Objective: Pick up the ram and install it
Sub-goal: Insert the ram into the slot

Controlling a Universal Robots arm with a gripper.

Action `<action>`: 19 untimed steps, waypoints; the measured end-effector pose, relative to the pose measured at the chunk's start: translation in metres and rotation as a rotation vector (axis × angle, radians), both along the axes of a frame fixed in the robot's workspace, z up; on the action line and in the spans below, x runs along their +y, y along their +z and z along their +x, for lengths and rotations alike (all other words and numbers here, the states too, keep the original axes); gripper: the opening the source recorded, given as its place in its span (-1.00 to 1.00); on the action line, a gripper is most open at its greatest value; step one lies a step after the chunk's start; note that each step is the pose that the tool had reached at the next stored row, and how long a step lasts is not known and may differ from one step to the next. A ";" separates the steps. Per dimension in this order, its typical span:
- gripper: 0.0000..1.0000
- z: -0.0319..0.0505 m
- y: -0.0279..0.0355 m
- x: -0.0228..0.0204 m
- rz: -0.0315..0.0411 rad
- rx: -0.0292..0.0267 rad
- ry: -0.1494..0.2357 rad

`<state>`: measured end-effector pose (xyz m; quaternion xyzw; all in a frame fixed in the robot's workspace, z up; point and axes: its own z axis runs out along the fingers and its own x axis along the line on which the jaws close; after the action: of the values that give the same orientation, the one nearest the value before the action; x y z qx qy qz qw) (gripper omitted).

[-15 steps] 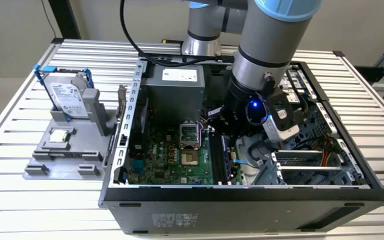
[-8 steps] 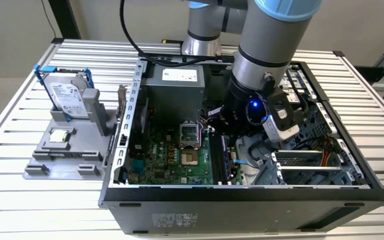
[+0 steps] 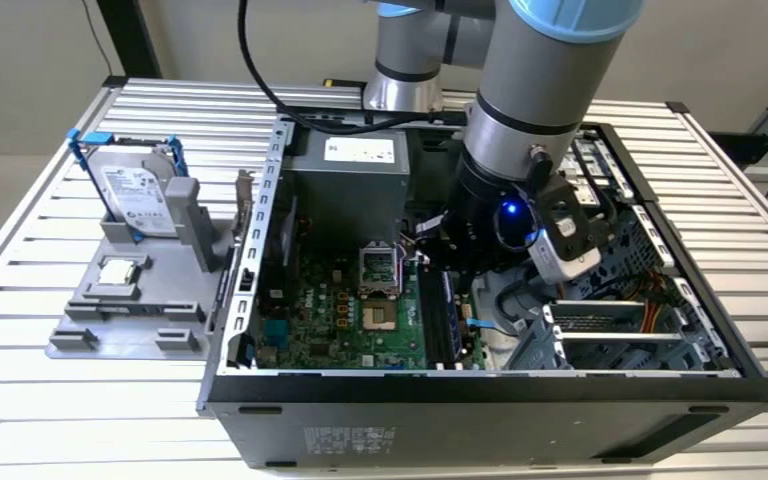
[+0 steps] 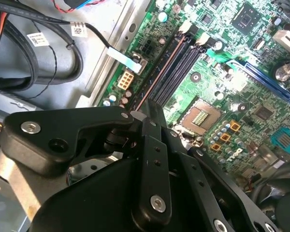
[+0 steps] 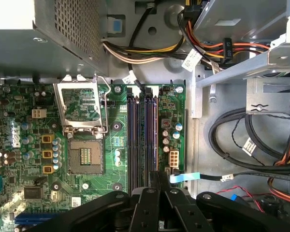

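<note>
An open computer case [image 3: 491,385] lies on a slatted table [image 3: 37,400]. To the exterior view's left of the case stands a holder [image 3: 131,300] carrying an upright hard drive [image 3: 137,190], with a CPU chip [image 3: 117,270] lying in front of the drive. Inside the case, the motherboard [image 3: 344,320] lies flat, the power supply [image 3: 351,165] behind it. The arm [image 3: 531,110] reaches down into the case (over the memory slots [image 5: 142,135]), beside the CPU socket [image 5: 84,154].

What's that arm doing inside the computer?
The arm has its gripper down inside the open computer case, over the memory slots on the green motherboard. A thin ram stick stands edge-on in one slot, running up to the fingertips. The hard drive waits in a holder outside.
</note>
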<state>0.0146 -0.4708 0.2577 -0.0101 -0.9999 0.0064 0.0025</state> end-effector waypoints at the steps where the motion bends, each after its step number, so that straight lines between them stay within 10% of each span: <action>1: -1.00 0.0000 0.0000 0.0000 0.0000 0.0000 0.006; 19: -1.00 0.0000 0.0001 0.0001 0.0000 0.0000 0.130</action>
<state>0.0146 -0.4708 0.2578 0.0546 -0.9985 0.0066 0.0021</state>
